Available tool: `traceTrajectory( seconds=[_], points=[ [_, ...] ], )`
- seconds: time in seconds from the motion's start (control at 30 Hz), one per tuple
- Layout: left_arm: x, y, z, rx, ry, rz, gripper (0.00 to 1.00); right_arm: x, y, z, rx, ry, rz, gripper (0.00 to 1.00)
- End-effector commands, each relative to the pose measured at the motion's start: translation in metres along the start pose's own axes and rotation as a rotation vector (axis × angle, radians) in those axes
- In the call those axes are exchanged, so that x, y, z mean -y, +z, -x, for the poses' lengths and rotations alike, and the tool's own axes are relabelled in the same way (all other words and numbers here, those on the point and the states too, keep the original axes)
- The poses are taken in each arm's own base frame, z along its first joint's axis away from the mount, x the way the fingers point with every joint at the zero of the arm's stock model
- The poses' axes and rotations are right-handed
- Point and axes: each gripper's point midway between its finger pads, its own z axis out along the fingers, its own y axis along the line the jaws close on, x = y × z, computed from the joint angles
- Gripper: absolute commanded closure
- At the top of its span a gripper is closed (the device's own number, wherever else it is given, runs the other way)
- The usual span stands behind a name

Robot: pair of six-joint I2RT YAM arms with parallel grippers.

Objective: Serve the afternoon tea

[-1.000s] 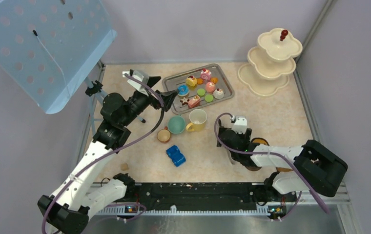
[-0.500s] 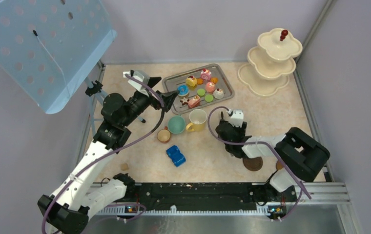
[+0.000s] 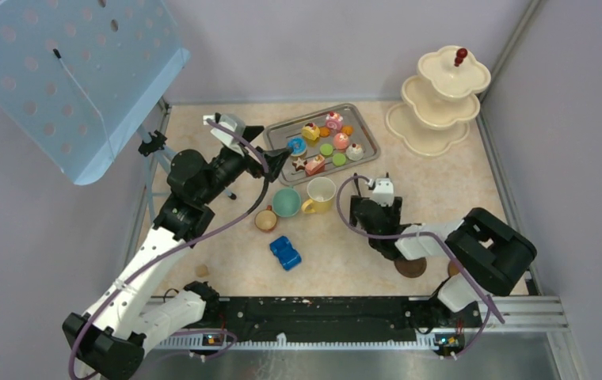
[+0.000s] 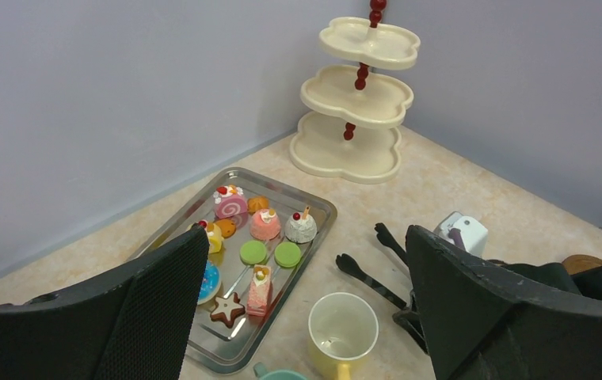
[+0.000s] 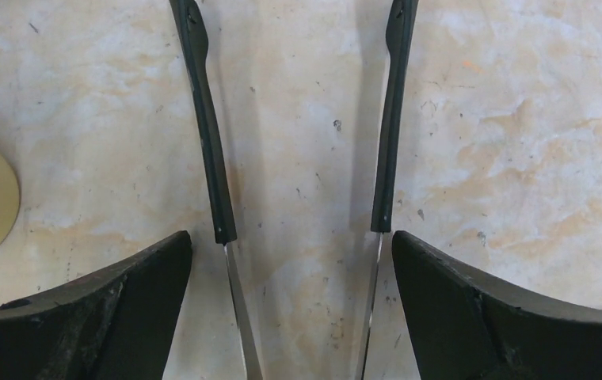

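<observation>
Right now the metal tray lies toward the back of the table and holds the toy cakes and macarons in a loose cluster. Just off the tray's near edge stands the yellow-and-cream mug, upright, with the teal cup close at its side. The small brown cup sits a little farther from the tray, beside the teal one. The blue toy car is farther again on that near side. To the tray's right, in the back corner, stands the cream three-tier stand. A round brown coaster lies well apart from the tray, toward the near right, partly under the right arm.

The left gripper hovers over the tray's near-left end with its jaws wide apart. The right gripper is down at the table off the tray's near-right corner, just past the mug. Its fingers are spread wide and straddle the black tongs, which lie flat with both arms between the fingertips. Whether the pads touch those arms I cannot tell.
</observation>
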Motion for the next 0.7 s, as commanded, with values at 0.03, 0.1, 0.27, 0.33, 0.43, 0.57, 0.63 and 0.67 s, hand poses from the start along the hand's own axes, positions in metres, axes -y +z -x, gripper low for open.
traceTrajectory(
  seconds=[0.03, 0.1, 0.27, 0.33, 0.43, 0.57, 0.63, 0.67],
  points=[
    [0.005, 0.003, 0.005, 0.023, -0.008, -0.029, 0.01, 0.001, -0.003, -0.01, 0.087, 0.006, -0.016, 0.05],
    [0.004, 0.004, 0.002, 0.018, -0.01, -0.025, 0.01, 0.0, -0.002, -0.008, 0.134, -0.037, -0.045, 0.07],
    [0.002, 0.005, 0.0, 0.013, -0.008, -0.018, 0.01, -0.001, 0.005, -0.011, 0.196, -0.052, -0.074, 0.11],
    [0.002, 0.005, -0.002, 0.01, -0.007, -0.014, 0.01, 0.002, 0.006, -0.014, 0.19, -0.045, -0.097, 0.12],
    [0.001, 0.006, -0.002, 0.008, -0.008, -0.013, 0.01, 0.007, 0.007, -0.018, 0.19, -0.043, -0.123, 0.16],
    [0.001, 0.006, -0.004, 0.005, -0.012, -0.016, 0.01, 0.004, 0.008, -0.018, 0.184, -0.058, -0.109, 0.26],
    [0.001, 0.007, -0.004, 0.004, -0.01, -0.012, 0.01, 0.002, 0.005, -0.016, 0.163, -0.043, -0.1, 0.28],
    [0.0, 0.006, -0.004, 0.005, -0.01, -0.011, 0.01, 0.0, 0.002, -0.012, 0.157, -0.035, -0.089, 0.3]
  ],
)
